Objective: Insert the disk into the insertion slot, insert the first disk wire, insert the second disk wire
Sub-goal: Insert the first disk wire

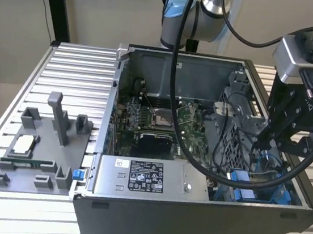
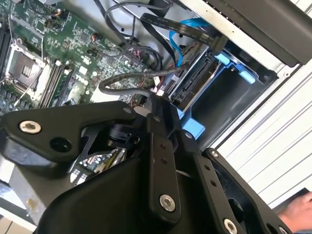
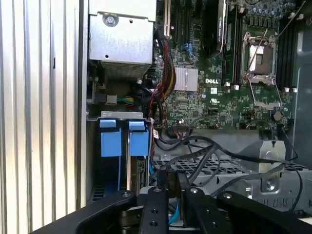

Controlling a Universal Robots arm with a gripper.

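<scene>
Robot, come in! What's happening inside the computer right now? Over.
Gripper down at the dark grey metal drive bay. Silver-grey hard drive in blue carrier looks seated in it. Black wires looped close by the gripper.

a white-and-black label [image 1: 146,177] crowded with small marks sits on the side of the grey power-supply box [image 1: 108,182] in the exterior view; its print is too fine to make out. in the first wrist view the green motherboard [image 3: 204,105] carries a short white DELL logo [image 3: 210,81] near a silver heatsink [image 3: 185,79], a small white sticker [image 3: 213,90] just beside the logo, and tiny white component markings, the last two not legible.
</scene>
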